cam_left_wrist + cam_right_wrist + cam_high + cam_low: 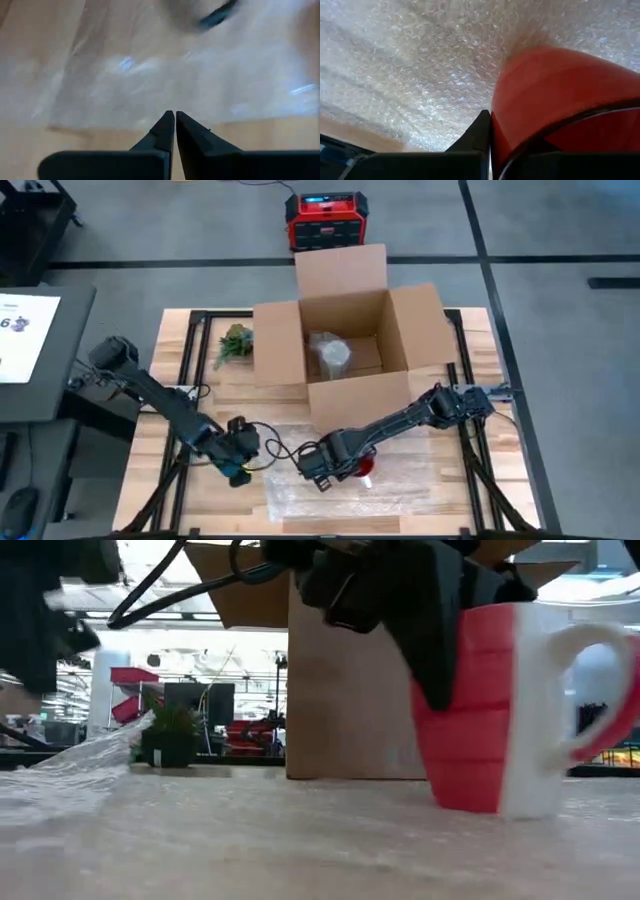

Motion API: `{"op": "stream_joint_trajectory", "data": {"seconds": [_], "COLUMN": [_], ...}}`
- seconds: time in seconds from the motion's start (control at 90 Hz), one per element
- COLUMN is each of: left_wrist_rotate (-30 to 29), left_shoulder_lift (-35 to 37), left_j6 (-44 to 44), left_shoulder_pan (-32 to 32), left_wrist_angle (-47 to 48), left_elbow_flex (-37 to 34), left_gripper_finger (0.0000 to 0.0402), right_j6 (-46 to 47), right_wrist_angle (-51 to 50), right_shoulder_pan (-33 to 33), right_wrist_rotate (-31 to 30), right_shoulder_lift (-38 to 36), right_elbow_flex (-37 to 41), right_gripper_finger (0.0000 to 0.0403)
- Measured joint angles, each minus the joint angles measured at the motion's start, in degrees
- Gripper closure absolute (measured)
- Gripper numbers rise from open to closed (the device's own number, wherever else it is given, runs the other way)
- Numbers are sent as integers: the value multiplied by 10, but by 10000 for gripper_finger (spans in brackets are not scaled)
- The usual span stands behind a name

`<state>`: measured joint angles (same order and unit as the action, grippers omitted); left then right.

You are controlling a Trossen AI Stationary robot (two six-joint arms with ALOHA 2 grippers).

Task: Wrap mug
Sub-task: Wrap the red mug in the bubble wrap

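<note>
I see the right tool (352, 467) pinching the red mug (500, 710) wall on bubble wrap (420, 65); left tool (174, 125) pressed together nearby.

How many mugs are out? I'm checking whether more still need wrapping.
1 bare mug: red and white, upright on the bubble wrap, with the right gripper on its rim. A wrapped item in the cardboard box could hide another.

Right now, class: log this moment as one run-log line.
right gripper: shut on mug rim | mug: upright on bubble wrap | left gripper: shut, over wrap edge
</note>
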<state>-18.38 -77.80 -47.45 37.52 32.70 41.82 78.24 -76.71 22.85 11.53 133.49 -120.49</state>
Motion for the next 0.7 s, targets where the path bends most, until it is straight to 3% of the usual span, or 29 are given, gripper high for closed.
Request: {"op": "stream_joint_trajectory", "data": {"seconds": [0.2,0.4,0.533,0.7], "left_wrist_rotate": [-61,-97,-71,22], "left_shoulder_lift": [-26,79,180,258], "left_j6": [39,97,107,56], "left_shoulder_pan": [-71,-167,-193,-161], "left_wrist_angle": [106,157,152,112], "left_elbow_flex": [0,5,10,9], "left_gripper_finger": [402,402,402,402], "right_j6": [21,30,29,7], "right_wrist_angle": [13,50,49,49], "right_shoulder_pan": [20,15,8,-2], "right_wrist_rotate": [8,3,-8,-18], "right_shoulder_lift": [0,0,-2,-3], "right_elbow_flex": [0,0,-10,-19], "right_gripper_finger": [396,396,396,396]}}
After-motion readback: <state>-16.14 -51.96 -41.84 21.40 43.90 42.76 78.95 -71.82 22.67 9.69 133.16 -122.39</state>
